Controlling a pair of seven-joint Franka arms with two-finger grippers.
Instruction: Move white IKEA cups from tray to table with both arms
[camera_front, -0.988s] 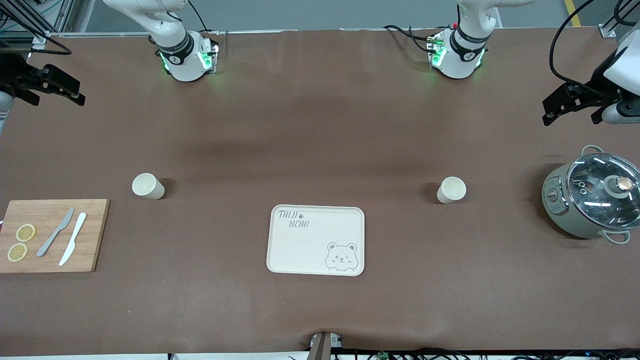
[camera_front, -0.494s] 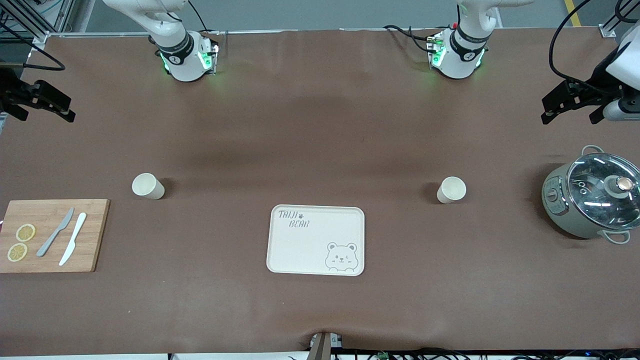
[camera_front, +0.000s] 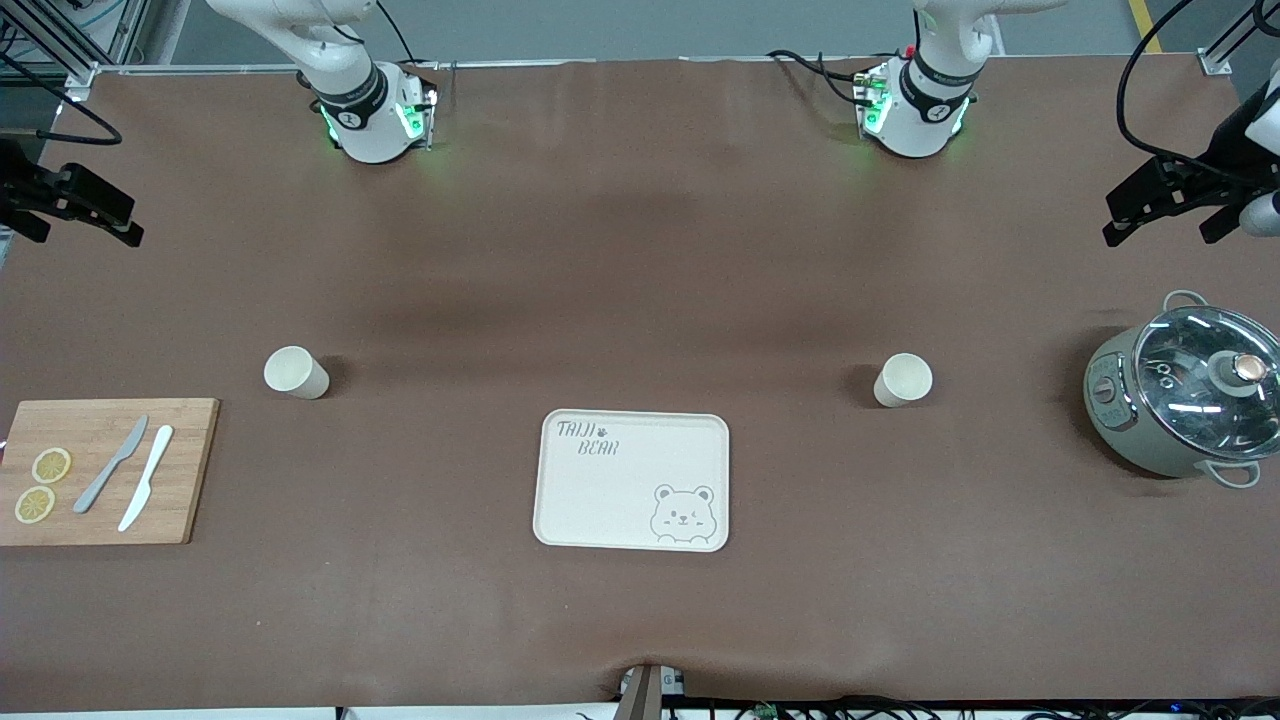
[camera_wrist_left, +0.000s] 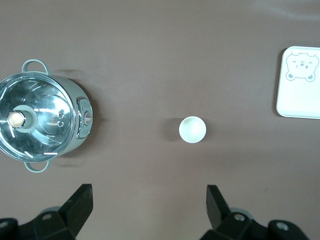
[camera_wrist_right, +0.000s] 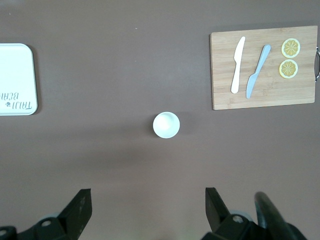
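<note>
Two white IKEA cups stand upright on the brown table. One cup (camera_front: 296, 372) is toward the right arm's end, the other cup (camera_front: 903, 380) toward the left arm's end. My left gripper (camera_front: 1160, 232) is open and empty, high over the table's end above the pot. Its wrist view shows the second cup (camera_wrist_left: 192, 129) well clear of its fingers (camera_wrist_left: 80, 205). My right gripper (camera_front: 85, 232) is open and empty, high over the other end of the table. Its wrist view shows the first cup (camera_wrist_right: 166, 124) clear of its fingers (camera_wrist_right: 80, 205).
A cream bear-print tray (camera_front: 600, 500) lies between the cups, nearer the front camera. A grey-green pot with a glass lid (camera_front: 1185, 400) stands at the left arm's end. A wooden board (camera_front: 190, 470) with two knives and lemon slices lies at the right arm's end.
Both grippers have drifted outward toward their own ends of the table, still open. The cups and the tray have not moved.
</note>
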